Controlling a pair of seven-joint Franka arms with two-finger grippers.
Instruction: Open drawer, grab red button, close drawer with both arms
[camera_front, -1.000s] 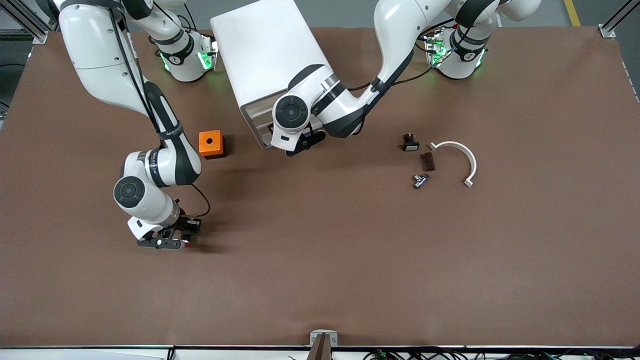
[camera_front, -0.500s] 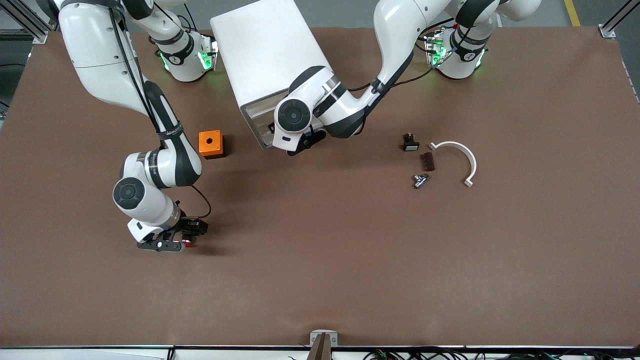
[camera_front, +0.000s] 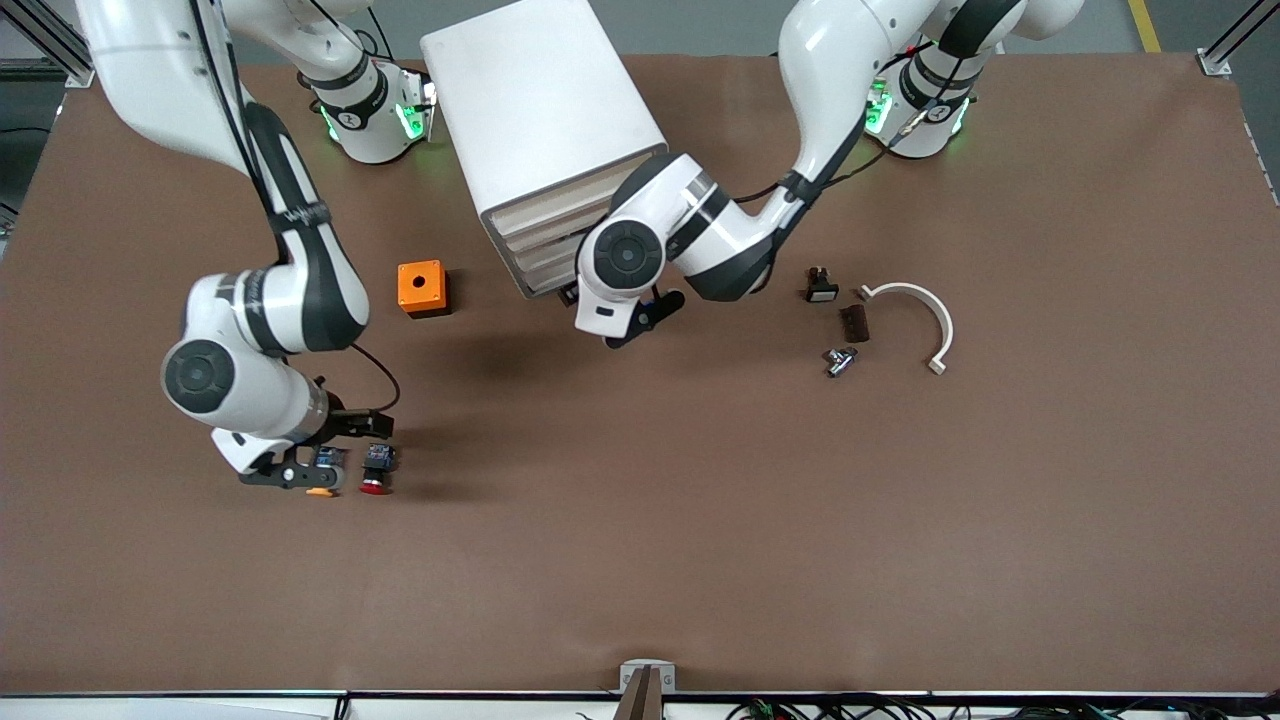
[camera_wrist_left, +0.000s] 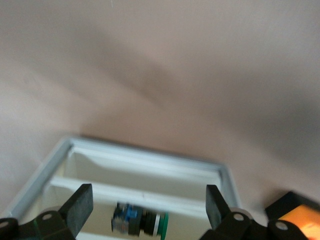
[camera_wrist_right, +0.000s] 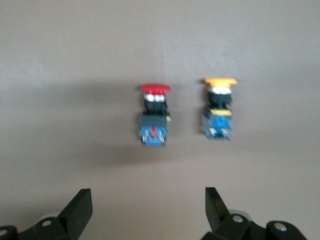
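1. Button (camera_front: 377, 471) lies on the desk (camera_front: 700, 520), red cap toward the front camera, just beside an orange-capped button (camera_front: 322, 477); open brown surface on its camera side.
2. Right claw (camera_front: 300, 470) spread, empty, over the orange-capped button.
3. Left claw (camera_front: 625, 318) spread, empty, at the cabinet (camera_front: 545, 140) front.
4. Left wrist view shows the cabinet, drawers shut, holding a green-capped button (camera_wrist_left: 140, 222).
5. Orange box (camera_front: 422, 288) sits beside the cabinet, toward the right arm's end.

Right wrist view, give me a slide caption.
Open right gripper above the red button and orange-capped button, both lying on the table.
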